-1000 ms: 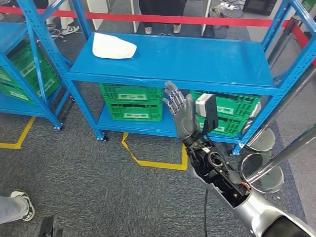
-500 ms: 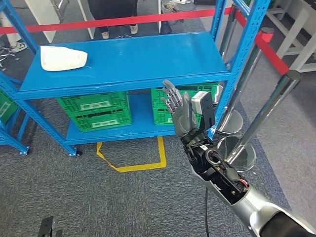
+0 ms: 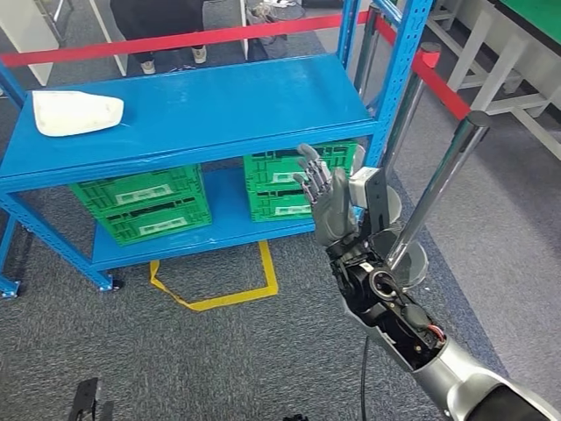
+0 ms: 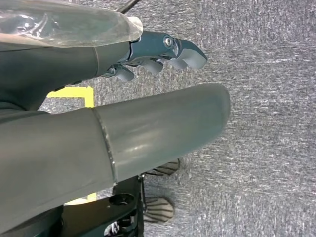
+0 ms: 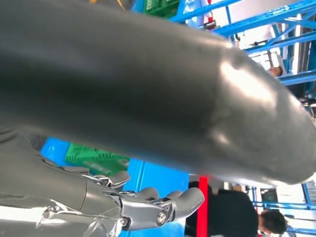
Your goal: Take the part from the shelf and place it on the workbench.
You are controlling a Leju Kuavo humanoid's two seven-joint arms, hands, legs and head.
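Note:
The white part [image 3: 76, 112] lies flat on the top board of the blue shelf [image 3: 218, 105], near its left end. My right hand [image 3: 324, 197] is raised in front of the shelf's right half, well to the right of the part, with fingers straight and nothing in it. The right wrist view looks past that hand [image 5: 93, 197] and its straight fingers [image 5: 175, 202] towards the shelf. My left hand [image 4: 160, 123] hangs over grey carpet with its fingers [image 4: 168, 49] extended and holds nothing.
Green crates [image 3: 142, 203] [image 3: 284, 180] sit on the lower board. Red barrier tape [image 3: 198, 37] runs behind the shelf, where a person [image 3: 168, 61] stands. Metal posts [image 3: 436, 189] rise at the right, next to a green-topped table [image 3: 536, 13]. Yellow tape [image 3: 218, 289] marks the floor.
The camera has turned to the right, so the shelf and the part sit further left in the picture. My right hand stays raised and open, holding nothing.

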